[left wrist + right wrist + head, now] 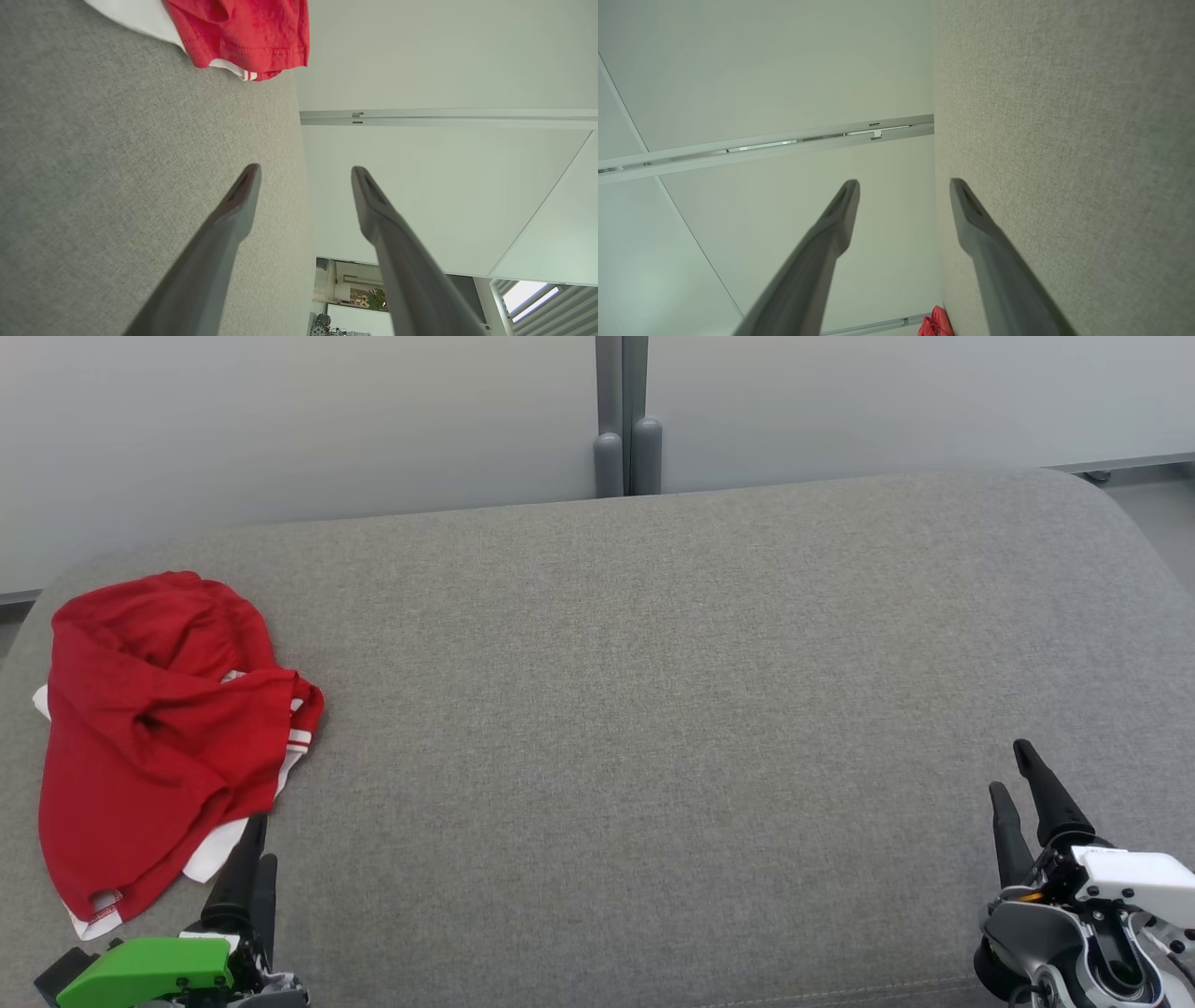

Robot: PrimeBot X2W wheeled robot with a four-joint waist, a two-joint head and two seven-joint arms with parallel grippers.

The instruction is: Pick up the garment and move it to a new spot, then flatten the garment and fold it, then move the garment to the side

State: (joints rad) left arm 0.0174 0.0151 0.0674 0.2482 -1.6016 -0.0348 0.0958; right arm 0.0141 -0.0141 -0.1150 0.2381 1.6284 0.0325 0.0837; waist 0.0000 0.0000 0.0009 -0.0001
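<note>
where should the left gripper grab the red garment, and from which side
Probably the bunched ridge in the middle of the red garment, taken from above with the open left gripper, which sits right at its near edge. The cloth is heaped there, whereas the white hem lies flat on the grey cushion.

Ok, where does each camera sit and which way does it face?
Head view: on the head, facing forward and down at the grey cushion and red garment; left gripper and right gripper at bottom corners.
Left wrist view: on that wrist, along its open fingers, over the cushion toward the garment.
Right wrist view: on that wrist, along its open fingers, cushion beside a pale wall.
Shared: all three show the garment.
</note>
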